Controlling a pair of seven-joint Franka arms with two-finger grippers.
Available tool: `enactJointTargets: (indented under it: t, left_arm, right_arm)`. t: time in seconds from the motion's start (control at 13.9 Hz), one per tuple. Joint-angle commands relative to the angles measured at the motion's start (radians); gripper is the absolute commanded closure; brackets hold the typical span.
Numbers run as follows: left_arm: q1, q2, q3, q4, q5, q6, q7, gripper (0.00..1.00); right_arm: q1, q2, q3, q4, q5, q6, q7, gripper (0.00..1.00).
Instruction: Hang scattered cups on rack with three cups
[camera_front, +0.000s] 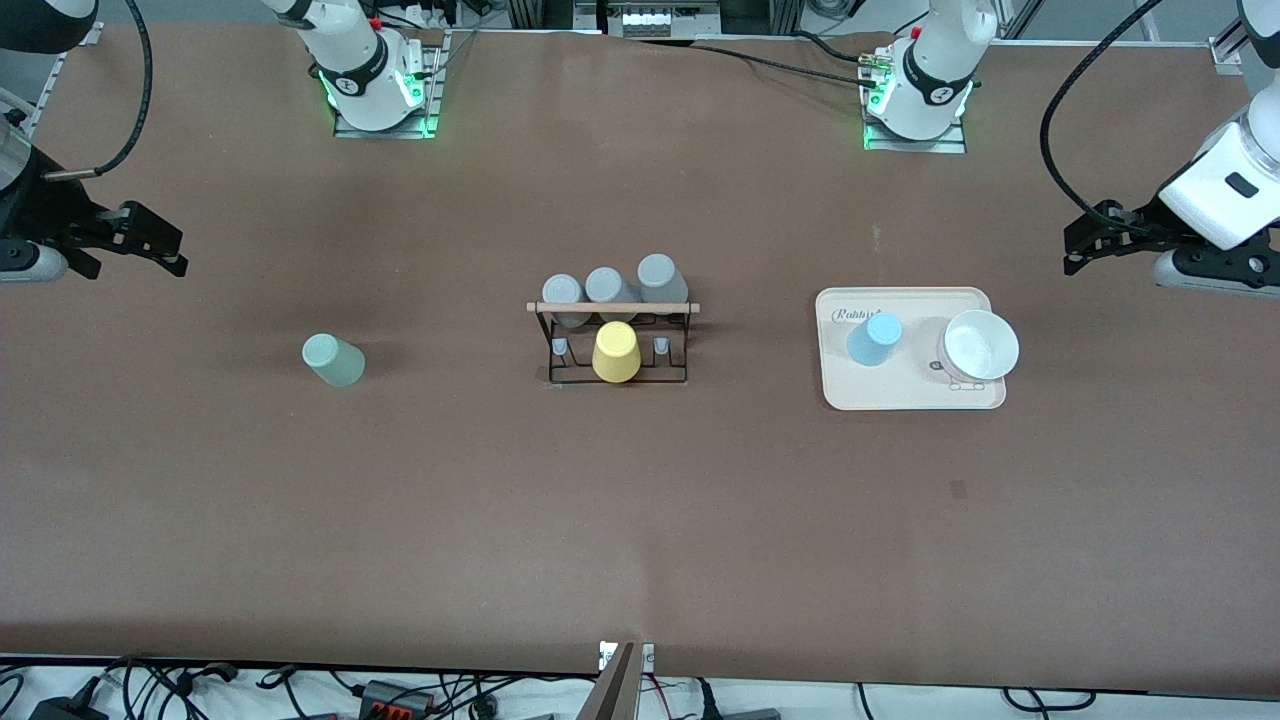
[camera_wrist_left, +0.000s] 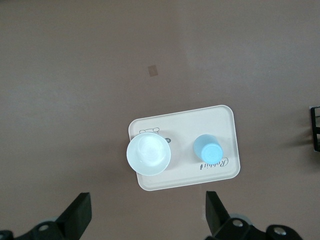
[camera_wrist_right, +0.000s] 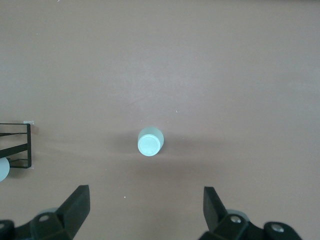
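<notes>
Mint cup on table below open right hand.

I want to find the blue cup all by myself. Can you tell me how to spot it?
Find the cream rectangular tray toward the left arm's end of the table, beside the black wire rack with the wooden rod. On the tray stand two things: a white round bowl and the small light blue tapered cup, upside down. It is the only blue thing there.

Cut off at the edges — you lose parts of things.
Your wrist views clip the rack to a corner; the wooden rod partly hides the grey cups.
</notes>
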Motion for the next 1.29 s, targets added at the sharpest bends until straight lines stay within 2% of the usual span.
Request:
enactJointTargets:
  t: [0.0, 0.86, 1.08, 1.22]
  left_arm:
    - [0.0, 0.008, -0.012, 0.033, 0.022, -0.031, -0.024, 0.0]
    - [0.0, 0.01, -0.012, 0.035, 0.022, -0.035, -0.023, 0.0]
    - [-0.002, 0.028, -0.025, 0.033, 0.02, -0.087, -0.027, 0.0]
    - [-0.002, 0.042, -0.027, 0.035, 0.017, -0.18, -0.02, 0.0]
  right_arm:
    - [0.009, -0.035, -0.011, -0.026, 0.003, -0.006, -0.015, 0.0]
    - [0.009, -0.028, -0.012, -0.025, 0.003, -0.008, -0.004, 0.0]
    - [0.009, -0.025, -0.011, -0.025, 0.003, -0.004, -0.004, 0.0]
    - [0.009, -0.022, -0.012, -0.023, 0.003, -0.001, -0.004, 0.0]
